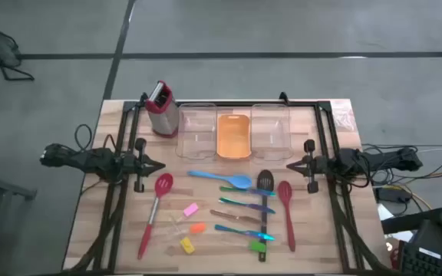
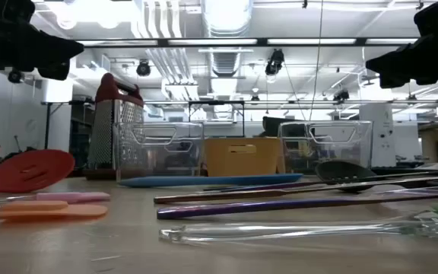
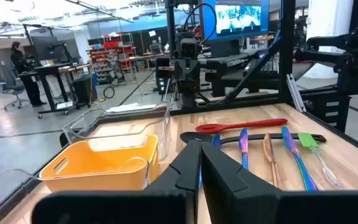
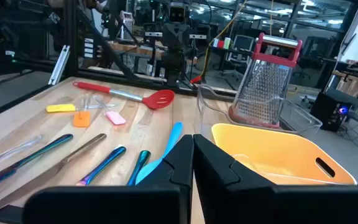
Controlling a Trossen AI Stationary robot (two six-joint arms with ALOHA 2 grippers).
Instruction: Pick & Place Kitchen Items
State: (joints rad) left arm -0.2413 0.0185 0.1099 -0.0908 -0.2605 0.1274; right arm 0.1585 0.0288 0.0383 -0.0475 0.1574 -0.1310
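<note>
The kitchen items lie flat on the wooden table in front of the bins. From left to right in the high view there are a red slotted spoon (image 1: 156, 211), a blue spoon (image 1: 221, 179), teal-handled cutlery (image 1: 240, 205), a black slotted spoon (image 1: 265, 207) and a red spoon (image 1: 286, 211). Small pink (image 1: 190, 208), orange (image 1: 196, 228), yellow (image 1: 186, 245) and green (image 1: 261, 247) pieces lie among them. My left gripper (image 1: 159, 166) (image 3: 200, 163) hovers shut at their left. My right gripper (image 1: 288, 165) (image 4: 192, 155) hovers shut at their right. The two face each other.
An orange tray (image 1: 234, 135) stands between two clear bins (image 1: 197, 130) (image 1: 271, 129) at the table's far side. A metal grater with a red top (image 1: 160, 108) stands left of them. Black frame rails (image 1: 121, 192) (image 1: 336, 192) run along both sides. A clear utensil (image 2: 303, 228) lies near the front edge.
</note>
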